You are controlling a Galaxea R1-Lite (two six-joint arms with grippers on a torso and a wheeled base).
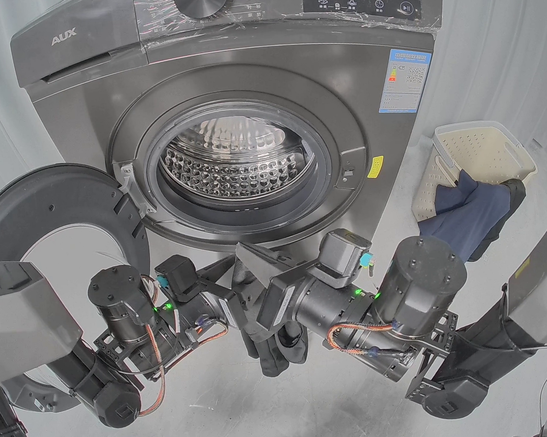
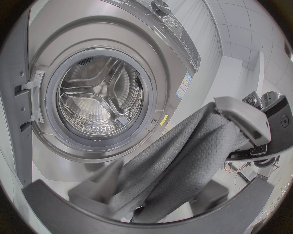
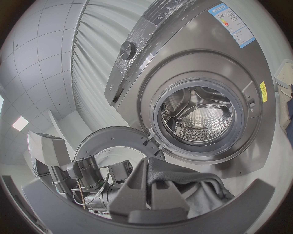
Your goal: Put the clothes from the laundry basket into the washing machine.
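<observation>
In the head view, the washing machine [image 1: 311,63] is seen in the upper centre with its door [image 1: 53,202] swung wide to the left of the frame, so the mouth is left free for loading. The drum [image 1: 237,150] is seen bare of clothes. At the right edge, the laundry basket [image 1: 499,142] is stood against the machine's side, with navy clothes [image 1: 473,206] draped over its rim. In the lower centre, the left gripper [image 1: 247,321] and the right gripper [image 1: 256,280] are met just below the opening. A grey garment [image 1: 283,346] is hung between and beneath them.

In the left wrist view, the grey garment [image 2: 183,158] is drawn as a taut band from the lower centre to the right. The left gripper [image 2: 152,195] is judged to be closing on a thick fold of it. At the far end, the cloth is clamped flat by the right gripper [image 2: 244,128]. It is probably about to be held at two points so that it can be kept bunched and off the floor.

In the right wrist view, the right gripper [image 3: 151,189] is seen pinched on the garment at the bottom of the frame, and the cloth is spilled over to one side. The drum is faced squarely, right of centre, which suits a push into the mouth.
</observation>
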